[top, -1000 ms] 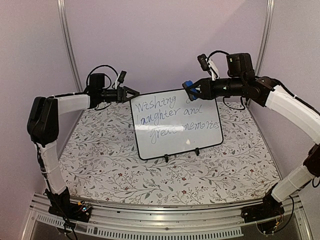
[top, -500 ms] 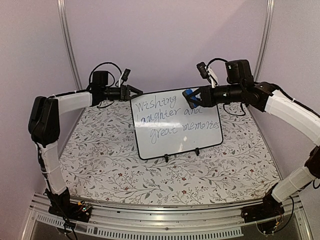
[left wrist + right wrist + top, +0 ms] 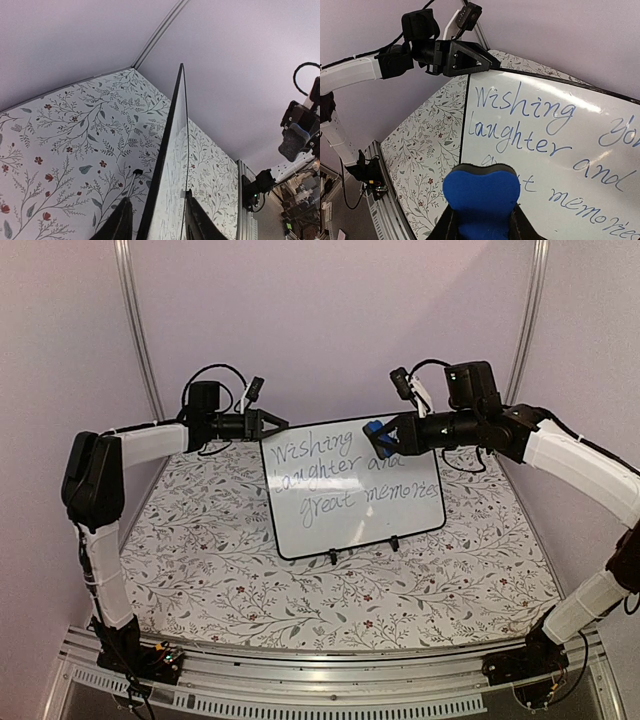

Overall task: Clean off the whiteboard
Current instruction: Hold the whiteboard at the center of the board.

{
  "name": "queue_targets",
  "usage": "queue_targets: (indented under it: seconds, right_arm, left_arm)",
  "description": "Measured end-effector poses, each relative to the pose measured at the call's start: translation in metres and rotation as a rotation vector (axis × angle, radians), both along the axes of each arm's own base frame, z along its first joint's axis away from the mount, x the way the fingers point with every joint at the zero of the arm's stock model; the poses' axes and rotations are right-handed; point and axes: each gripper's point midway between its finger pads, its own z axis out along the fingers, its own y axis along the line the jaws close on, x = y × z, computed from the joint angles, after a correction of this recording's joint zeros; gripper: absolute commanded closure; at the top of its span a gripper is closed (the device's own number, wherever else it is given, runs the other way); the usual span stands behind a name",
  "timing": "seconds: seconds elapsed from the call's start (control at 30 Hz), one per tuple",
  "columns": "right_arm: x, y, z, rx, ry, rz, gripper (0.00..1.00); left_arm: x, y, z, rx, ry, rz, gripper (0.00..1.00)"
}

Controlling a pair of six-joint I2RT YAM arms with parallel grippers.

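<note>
Left gripper (image 3: 268, 424): upper left of centre in the top view, at the board's upper left corner. On my left wrist feed its jaws stand apart, one on each side of the board's edge and close against it. I cannot tell whether they pinch it.
Tablecloth (image 3: 190, 540): floral print, under everything.
Whiteboard (image 3: 355, 490): centre of the top view, propped on two small black feet (image 3: 333, 557) on the cloth, leaning back.
Writing (image 3: 525, 107): blue cursive in three lines; I read "Wishing", "laughter and", "great memories".
Eraser (image 3: 376, 432): blue block, at the right end of the first line, near the board's top edge. I cannot tell whether it touches the board.
Right gripper (image 3: 385, 435): upper right of centre, jaws closed on the eraser; my right wrist feed shows the block (image 3: 481, 192) pinched between both fingers.
Progress: I judge the job barely begun. Nearly all the text remains readable, and all three lines are left to wipe.
Facing: the written side looks toward the bottom of the top view.
Long axis: left to right across the frame, rising slightly toward the right.
</note>
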Motion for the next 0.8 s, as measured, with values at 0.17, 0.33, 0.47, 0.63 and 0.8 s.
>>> queue_targets:
  seconds: [0.17,0.33,0.47,0.63,0.8]
  right_arm:
    - [0.003,0.005,-0.001,-0.006,-0.01,-0.009,0.78]
    - [0.001,0.013,-0.003,-0.007,-0.012,-0.007,0.78]
    - [-0.002,0.018,-0.005,-0.004,-0.012,-0.004,0.78]
    - [-0.002,0.019,-0.009,-0.008,-0.004,-0.013,0.78]
    - [-0.005,0.023,-0.01,-0.011,-0.005,-0.007,0.78]
  left_arm:
    - [-0.001,0.0,-0.002,-0.005,0.002,-0.001,0.77]
    - [-0.003,0.0,-0.008,-0.008,0.013,-0.006,0.75]
    - [-0.006,0.0,-0.008,-0.012,0.016,-0.016,0.76]
    - [-0.012,0.001,-0.008,-0.011,0.023,-0.018,0.8]
    - [-0.018,0.001,-0.004,-0.01,0.024,-0.021,0.72]
